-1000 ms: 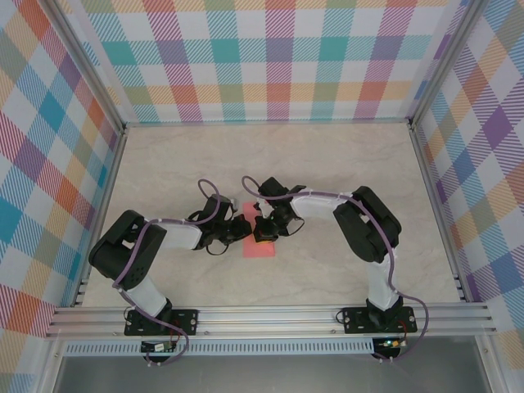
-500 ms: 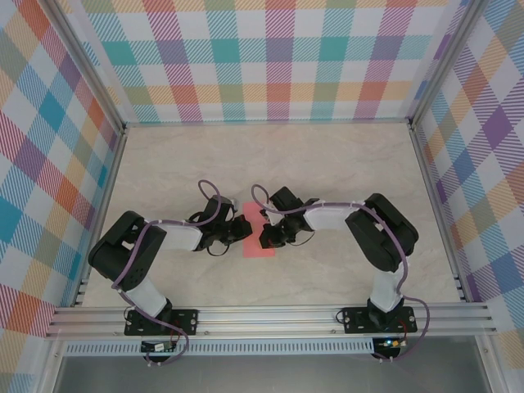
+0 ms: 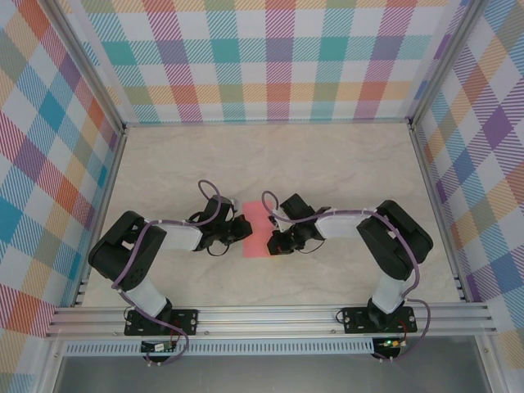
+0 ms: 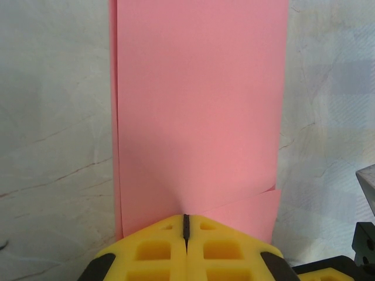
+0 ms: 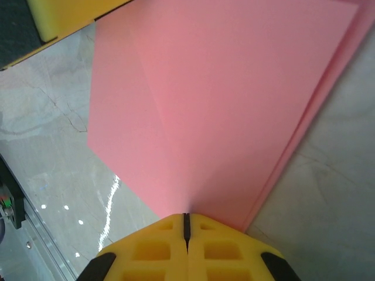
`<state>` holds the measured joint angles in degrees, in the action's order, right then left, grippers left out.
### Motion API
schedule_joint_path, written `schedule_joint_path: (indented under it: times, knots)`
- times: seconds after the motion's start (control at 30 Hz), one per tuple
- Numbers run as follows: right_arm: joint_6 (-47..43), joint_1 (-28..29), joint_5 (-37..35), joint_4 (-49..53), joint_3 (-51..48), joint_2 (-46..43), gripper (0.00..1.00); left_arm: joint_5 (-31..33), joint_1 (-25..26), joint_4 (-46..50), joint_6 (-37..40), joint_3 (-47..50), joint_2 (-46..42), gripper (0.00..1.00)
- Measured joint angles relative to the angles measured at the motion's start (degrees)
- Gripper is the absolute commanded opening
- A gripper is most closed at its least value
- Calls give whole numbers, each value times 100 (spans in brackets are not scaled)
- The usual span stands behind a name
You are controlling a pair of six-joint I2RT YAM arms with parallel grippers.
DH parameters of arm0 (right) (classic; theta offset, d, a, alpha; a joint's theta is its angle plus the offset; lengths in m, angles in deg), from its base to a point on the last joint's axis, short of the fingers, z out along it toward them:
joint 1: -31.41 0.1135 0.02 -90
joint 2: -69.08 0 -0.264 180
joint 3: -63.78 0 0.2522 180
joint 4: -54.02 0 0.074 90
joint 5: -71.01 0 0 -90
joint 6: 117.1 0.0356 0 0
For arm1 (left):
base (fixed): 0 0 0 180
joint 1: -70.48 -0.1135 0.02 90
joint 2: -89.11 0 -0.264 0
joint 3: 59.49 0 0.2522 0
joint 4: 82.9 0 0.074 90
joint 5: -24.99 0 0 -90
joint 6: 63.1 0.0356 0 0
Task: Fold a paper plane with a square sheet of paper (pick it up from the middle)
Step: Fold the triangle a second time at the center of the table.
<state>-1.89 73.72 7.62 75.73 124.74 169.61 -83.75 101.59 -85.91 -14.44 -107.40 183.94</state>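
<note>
The square sheet of paper point(image 3: 259, 223) is salmon pink and lies folded flat on the table as a narrow upright rectangle; it has no pointed paper plane shape. In the left wrist view the paper point(image 4: 199, 105) shows doubled layers along its left edge and a loose flap at lower right. My left gripper point(image 3: 246, 230) is shut, its yellow tips point(image 4: 186, 218) resting on the paper's left side. My right gripper point(image 3: 273, 242) is also shut, tips point(image 5: 186, 215) touching the paper point(image 5: 222, 99) at its right near edge. Nothing sits between either pair of jaws.
The marble-look tabletop point(image 3: 344, 164) lies inside checkered walls, with an aluminium rail point(image 3: 270, 315) along the near edge. The left gripper's yellow finger point(image 5: 64, 14) shows in the right wrist view's top-left corner. Part of the right gripper's dark body point(image 4: 366, 234) shows in the left wrist view.
My right gripper slid right and toward the near edge, from over the paper's middle to its right border, uncovering more of the paper. The left gripper stayed put.
</note>
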Motion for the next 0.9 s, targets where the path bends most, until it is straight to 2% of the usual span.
schedule_joint_path:
  times: [0.17, 0.33, 0.57, 0.67, 0.83, 0.9]
  knots:
    - [52, -59, 2, -59, -367, -317, 4, 0, 0, 2, -2, 0, -7, 0]
    - [219, -85, -269, 697, -507, -820, 7, -22, 0, 31, 2, -31, -20, 2]
    - [636, -175, -774, 1078, 195, -986, 26, -264, -2, 756, -129, -549, -39, 41]
    - [850, -358, -800, 828, 472, -857, 40, -175, -2, 1196, -229, -833, -256, 54]
    - [925, -597, -741, 535, 885, -382, 45, 323, -2, 1652, -424, -815, -1075, 70]
    - [881, -612, -636, 490, 1091, -103, 44, 529, -2, 1722, -544, -612, -1436, 81]
